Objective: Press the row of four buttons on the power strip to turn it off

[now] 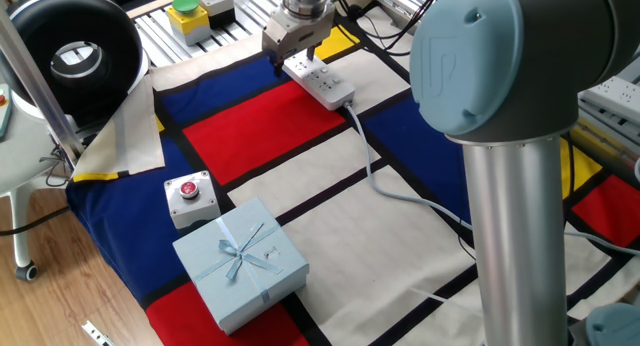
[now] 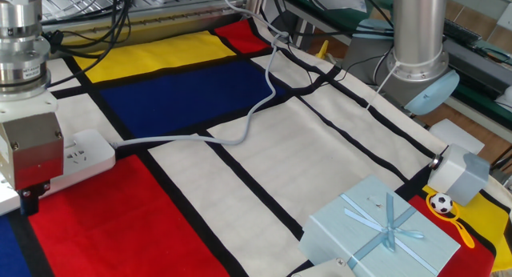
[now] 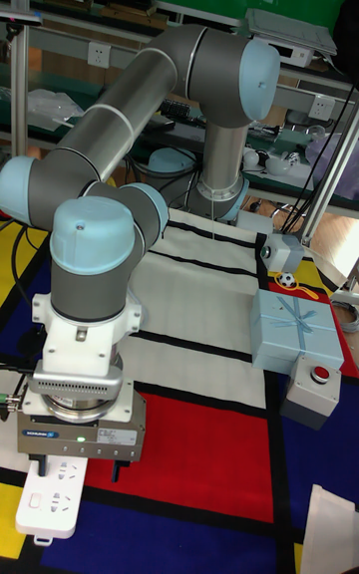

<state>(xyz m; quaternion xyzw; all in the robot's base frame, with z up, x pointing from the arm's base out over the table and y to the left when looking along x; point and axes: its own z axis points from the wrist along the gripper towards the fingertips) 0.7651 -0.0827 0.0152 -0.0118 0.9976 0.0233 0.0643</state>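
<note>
The white power strip point(image 1: 322, 84) lies on the checked cloth at the far side of the table. Its pale grey cord point(image 1: 385, 181) trails toward the front right. My gripper point(image 1: 296, 63) hangs directly over the strip's far end, one dark fingertip just above the strip, the other beside it over the cloth. Seen from the other side, the gripper's body point(image 2: 32, 153) covers part of the strip point(image 2: 90, 153), and one fingertip point(image 2: 30, 202) points down at the cloth's edge. The tall view shows the fingers point(image 3: 116, 471) set apart, one over the strip point(image 3: 50, 502), the other over the cloth. The four buttons are too small to make out.
A red button in a grey housing point(image 1: 188, 196) and a pale blue gift box point(image 1: 240, 261) sit at the near left. Behind the cloth are a green button on a yellow housing point(image 1: 186, 14) and a black round device point(image 1: 75, 56). My arm's column point(image 1: 520, 246) fills the right foreground.
</note>
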